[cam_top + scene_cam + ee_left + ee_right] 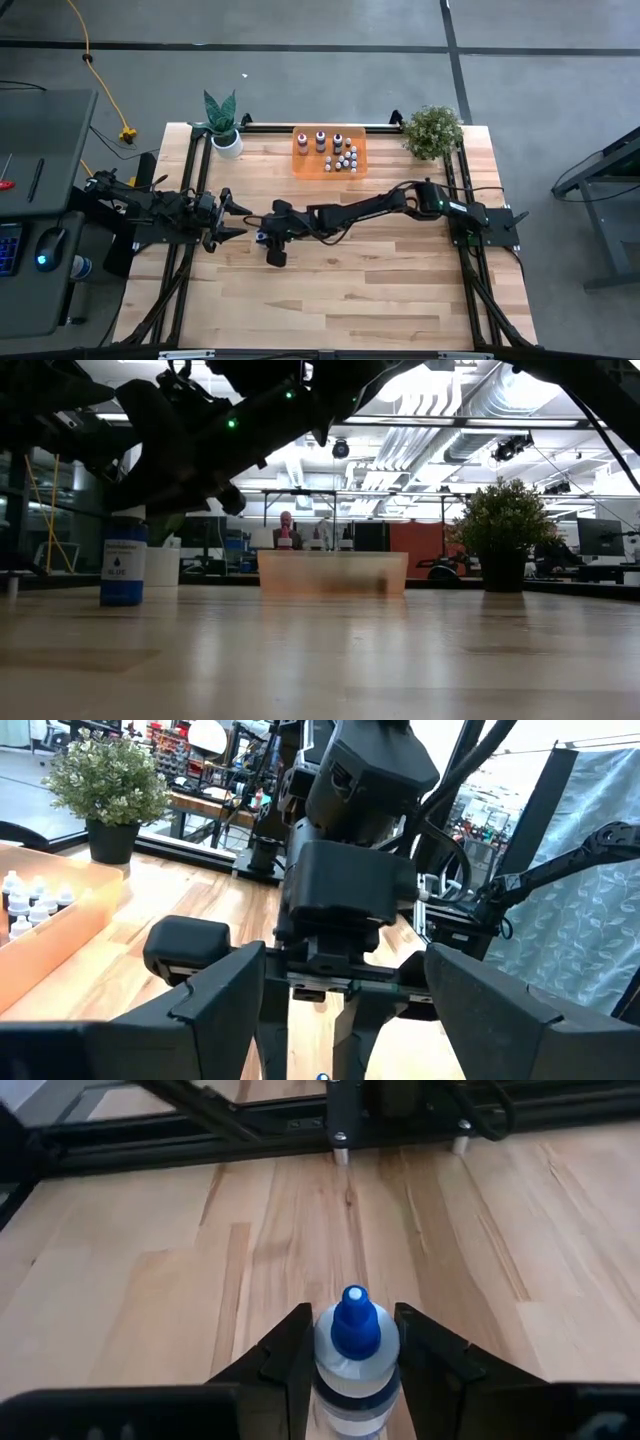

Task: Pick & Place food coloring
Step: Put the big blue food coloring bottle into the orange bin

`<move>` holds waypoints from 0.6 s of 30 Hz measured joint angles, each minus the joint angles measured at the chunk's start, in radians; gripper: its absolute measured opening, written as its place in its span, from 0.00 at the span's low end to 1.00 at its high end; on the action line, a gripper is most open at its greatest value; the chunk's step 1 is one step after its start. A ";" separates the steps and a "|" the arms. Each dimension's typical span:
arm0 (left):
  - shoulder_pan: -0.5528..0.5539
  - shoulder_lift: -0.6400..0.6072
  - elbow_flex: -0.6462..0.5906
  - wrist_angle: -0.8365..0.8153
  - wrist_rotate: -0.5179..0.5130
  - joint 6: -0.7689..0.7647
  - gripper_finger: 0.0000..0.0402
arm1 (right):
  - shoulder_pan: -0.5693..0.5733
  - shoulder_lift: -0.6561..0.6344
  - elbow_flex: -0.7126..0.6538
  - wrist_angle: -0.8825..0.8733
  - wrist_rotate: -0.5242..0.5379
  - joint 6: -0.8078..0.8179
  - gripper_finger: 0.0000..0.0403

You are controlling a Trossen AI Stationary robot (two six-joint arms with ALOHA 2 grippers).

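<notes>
Small clear-bodied food-colouring bottle with blue cap and blue label (352, 1355) stands upright on the pale wooden table (380, 270), left of centre — long axis vertical, tip up. Right gripper (350, 1355) reaches across, its two dark fingers (290, 1355) flanking the bottle, closing on its sides; full contact not certain. Left gripper (232, 218) waits just beside, fingers spread. Orange translucent tray (303, 165) at the far edge holds the other small bottles (343, 157), upright.

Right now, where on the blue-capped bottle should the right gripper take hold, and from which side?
Grip the blue-capped bottle on its round body just below the cap, coming in from the right at a downward slant. It stands upright on the table, and the right gripper already has a finger on either side of it.
</notes>
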 joint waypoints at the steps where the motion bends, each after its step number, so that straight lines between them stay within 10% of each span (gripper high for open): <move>1: 0.000 0.000 0.000 0.000 0.000 0.000 0.68 | 0.000 -0.001 0.000 -0.002 0.004 0.017 0.28; 18: 0.000 0.000 0.000 0.000 0.000 0.000 0.68 | -0.003 -0.083 0.000 -0.221 0.070 0.290 0.28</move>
